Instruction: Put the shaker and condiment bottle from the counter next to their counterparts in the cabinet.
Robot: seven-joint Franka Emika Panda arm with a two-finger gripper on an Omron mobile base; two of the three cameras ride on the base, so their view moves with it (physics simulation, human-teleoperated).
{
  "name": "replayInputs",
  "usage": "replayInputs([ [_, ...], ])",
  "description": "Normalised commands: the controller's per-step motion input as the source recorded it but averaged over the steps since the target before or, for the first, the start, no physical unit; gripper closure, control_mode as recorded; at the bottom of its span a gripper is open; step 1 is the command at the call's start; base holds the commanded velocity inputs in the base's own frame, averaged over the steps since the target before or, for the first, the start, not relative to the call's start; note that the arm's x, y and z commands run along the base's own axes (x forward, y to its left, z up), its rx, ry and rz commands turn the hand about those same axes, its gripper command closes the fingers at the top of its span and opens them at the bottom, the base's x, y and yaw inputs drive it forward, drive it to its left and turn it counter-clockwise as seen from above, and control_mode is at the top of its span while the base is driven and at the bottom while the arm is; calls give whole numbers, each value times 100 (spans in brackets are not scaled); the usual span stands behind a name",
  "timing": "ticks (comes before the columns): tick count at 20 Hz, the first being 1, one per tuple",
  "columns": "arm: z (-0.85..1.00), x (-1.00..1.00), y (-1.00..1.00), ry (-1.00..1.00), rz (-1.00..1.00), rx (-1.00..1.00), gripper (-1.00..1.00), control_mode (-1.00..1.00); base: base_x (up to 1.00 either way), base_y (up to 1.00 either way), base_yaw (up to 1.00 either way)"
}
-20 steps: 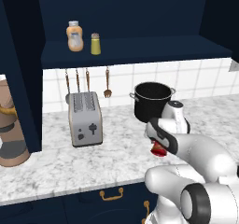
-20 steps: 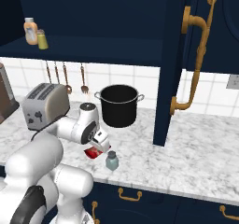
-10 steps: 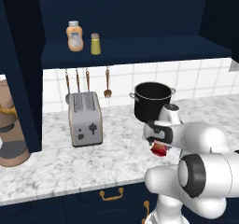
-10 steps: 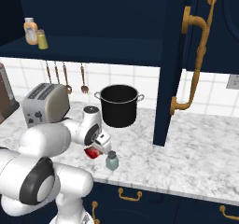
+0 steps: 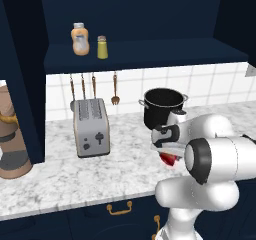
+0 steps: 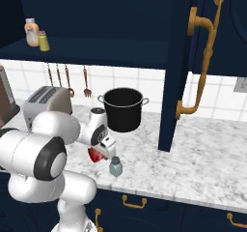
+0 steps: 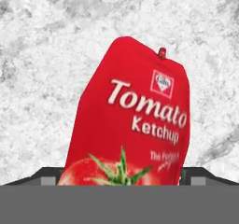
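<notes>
At the counter [image 5: 75, 176], centre-right of the left base view, my pincer [image 7: 122, 175] straddles the ketchup bottle [image 7: 133, 125], whether pinching it I cannot tell. Light, soft-sided, probably slick; best gripped mid-body. Its long axis runs up the hand view, tip leaning upper right. The shaker [image 6: 115, 166] stands just beside it.

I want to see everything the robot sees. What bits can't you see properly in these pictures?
- Gripper fingers: covered by the hand in the right base view, so no telling if they squeeze the condiment bottle.
- Bottle's bottom: hidden behind the grey gripper body in the hand view.
- Shaker: too small to see what's inside, right base view.
</notes>
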Motion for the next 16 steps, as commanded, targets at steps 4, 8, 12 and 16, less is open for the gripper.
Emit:
replayInputs([
  [4, -4, 2, 0, 2, 0, 0, 100, -100, 0, 0, 0],
  [8, 38, 0, 16, -10, 2, 0, 100, -100, 0, 0, 0],
  [12, 52, -13, 30, -15, 11, 0, 100, -100, 0, 0, 0],
  [16, 54, -32, 21, -16, 13, 0, 100, -100, 0, 0, 0],
])
